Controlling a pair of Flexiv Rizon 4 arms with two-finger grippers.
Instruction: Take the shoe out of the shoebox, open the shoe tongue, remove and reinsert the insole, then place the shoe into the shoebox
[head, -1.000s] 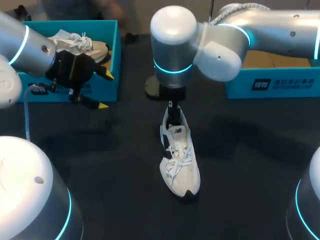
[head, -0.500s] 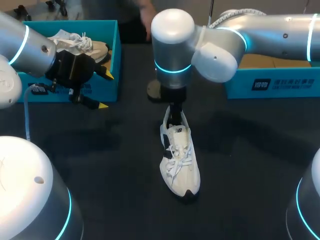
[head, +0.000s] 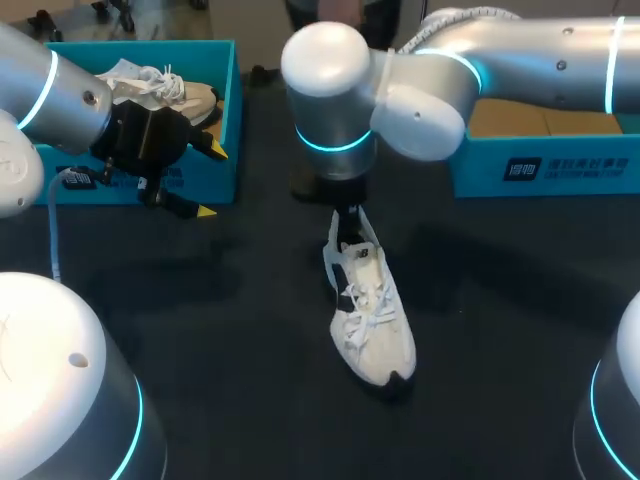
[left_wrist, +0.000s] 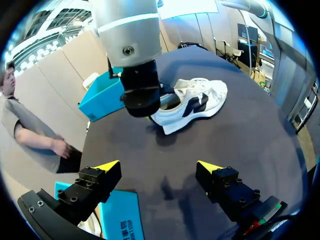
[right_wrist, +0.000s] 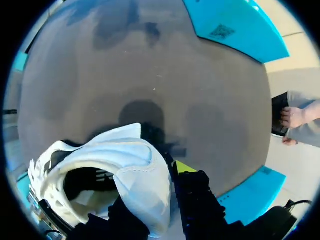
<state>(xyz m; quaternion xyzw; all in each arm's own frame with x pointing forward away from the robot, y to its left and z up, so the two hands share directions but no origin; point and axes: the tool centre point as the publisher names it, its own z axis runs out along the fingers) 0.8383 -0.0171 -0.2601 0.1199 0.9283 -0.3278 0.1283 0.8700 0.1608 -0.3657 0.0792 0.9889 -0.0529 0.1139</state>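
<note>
A white shoe (head: 370, 310) with dark side panels lies in the middle of the black table, toe toward me and angled right. My right gripper (head: 345, 225) comes straight down on its heel and is shut on the heel collar. In the right wrist view the shoe (right_wrist: 125, 165) fills the space at the fingers; one yellow tip (right_wrist: 184, 167) presses its outside, the other finger is hidden inside. My left gripper (head: 212, 181) hangs open in front of the left teal shoebox (head: 228, 110). From the left wrist view the shoe (left_wrist: 192, 102) lies well ahead of the empty left gripper (left_wrist: 159, 166).
A second pale shoe (head: 160, 85) lies inside the left shoebox. Another teal box (head: 540, 165) stands at the back right, behind my right arm. The round black part behind the shoe's heel belongs to my right wrist.
My right gripper has closed on the shoe's heel and shifted slightly left. The shoe's toe has swung to the right. The left arm has not moved.
</note>
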